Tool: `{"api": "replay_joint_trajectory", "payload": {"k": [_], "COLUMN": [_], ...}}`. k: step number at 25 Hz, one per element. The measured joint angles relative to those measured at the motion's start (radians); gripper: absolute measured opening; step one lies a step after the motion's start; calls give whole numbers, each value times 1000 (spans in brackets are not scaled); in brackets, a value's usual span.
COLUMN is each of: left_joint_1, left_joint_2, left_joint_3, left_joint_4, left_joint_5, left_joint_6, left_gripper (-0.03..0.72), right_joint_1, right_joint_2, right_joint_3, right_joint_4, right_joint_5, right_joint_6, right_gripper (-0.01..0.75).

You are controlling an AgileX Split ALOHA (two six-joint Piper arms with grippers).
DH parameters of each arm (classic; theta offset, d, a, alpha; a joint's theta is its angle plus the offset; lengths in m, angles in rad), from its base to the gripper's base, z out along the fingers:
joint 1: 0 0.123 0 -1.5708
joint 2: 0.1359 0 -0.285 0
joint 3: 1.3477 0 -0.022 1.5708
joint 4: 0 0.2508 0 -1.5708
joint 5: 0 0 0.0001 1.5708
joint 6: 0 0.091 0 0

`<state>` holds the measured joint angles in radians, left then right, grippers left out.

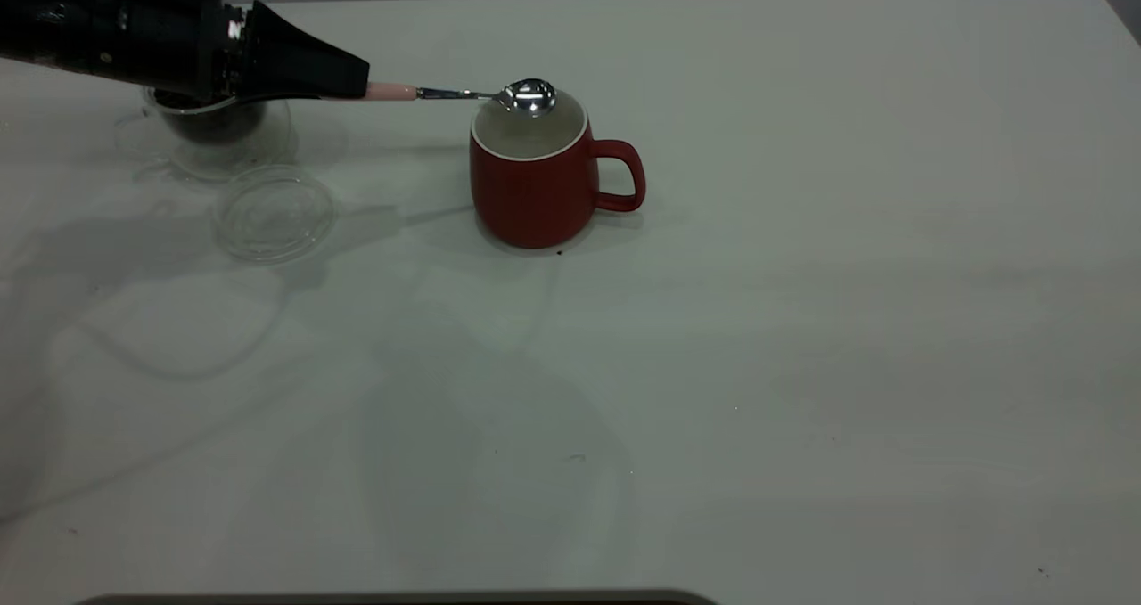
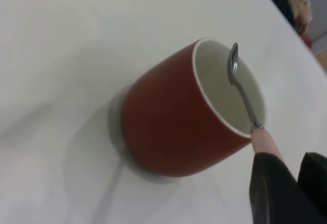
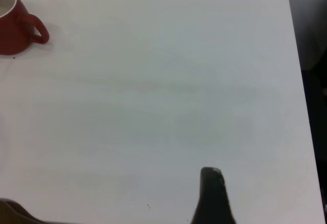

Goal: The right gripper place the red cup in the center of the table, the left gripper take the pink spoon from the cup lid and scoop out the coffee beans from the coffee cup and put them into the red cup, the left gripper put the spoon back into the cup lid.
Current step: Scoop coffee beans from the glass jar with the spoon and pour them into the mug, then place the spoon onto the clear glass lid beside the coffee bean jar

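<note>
Two cups stand on the desk [image 1: 802, 364]: the red cup [image 1: 533, 186] just left of the frame's middle in the exterior view, handle pointing right, and the glass coffee cup [image 1: 214, 128] at the upper left with dark coffee beans [image 1: 209, 124] inside, partly hidden under the left arm. Its clear lid [image 1: 274, 212] lies flat just below and to the right of it, with nothing on it.

From the upper left the left gripper [image 1: 352, 75] reaches in, closed on the pink handle of the spoon [image 1: 481, 95], which sticks out level to the right so the shiny bowl hangs over the red cup's far rim. In the left wrist view the spoon's bowl [image 2: 233, 63] is turned on edge above the white inside, and no beans show in it or in the part of the cup that is visible. By my judgement, the tipping step is at or near its end, with the return to the lid ahead.

At the bottom edge of its wrist view, only one dark finger of the right gripper [image 3: 214, 196] shows, well apart from the cup; I cannot tell how it is set.

Light, stiff and thin, the spoon probably has a slick metal neck, so the pink handle is the sensible place to hold. Glass lid and cup look fragile; set the spoon down gently.
</note>
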<state>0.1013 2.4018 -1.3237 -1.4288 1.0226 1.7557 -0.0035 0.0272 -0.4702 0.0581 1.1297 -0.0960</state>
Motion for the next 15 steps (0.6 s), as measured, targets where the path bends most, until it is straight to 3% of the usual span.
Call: {"api": "replay_joint_trajectory", "payload": {"k": [6, 15], "left_joint_1": [75, 371], "left_joint_2": [-148, -254], "left_joint_3": [59, 243], "left_joint_4": [24, 108], "left_joint_5": [31, 110], "left_joint_6": [-124, -255], "left_gripper": [124, 124], "right_joint_1": [0, 0], "right_joint_2": [0, 0], "right_joint_3": [0, 0], "right_joint_4": [0, 0], "right_joint_5": [0, 0], "right_joint_6": [0, 0], "right_gripper": [591, 591]}}
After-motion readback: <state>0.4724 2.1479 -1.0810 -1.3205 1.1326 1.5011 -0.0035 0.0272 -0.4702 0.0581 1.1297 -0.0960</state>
